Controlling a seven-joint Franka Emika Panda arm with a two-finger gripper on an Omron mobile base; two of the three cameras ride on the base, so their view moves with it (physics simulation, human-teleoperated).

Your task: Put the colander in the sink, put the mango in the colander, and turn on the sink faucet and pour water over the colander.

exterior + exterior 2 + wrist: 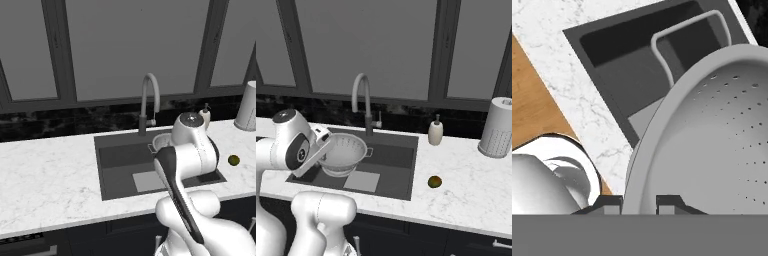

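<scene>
- Gripper (639, 202) clamped on the colander (345, 152) rim — bowl held over the sink (401, 170).
- Mango (434, 182) on the counter (466, 190), right of the sink.
- Sink faucet (362, 100) at the far edge.

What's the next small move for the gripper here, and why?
Probably lower the colander to the sink floor, then release. The gripper is clamped on its rim, and the bowl appears to hang above the basin rather than rest in it. The mango waits on the counter.
</scene>
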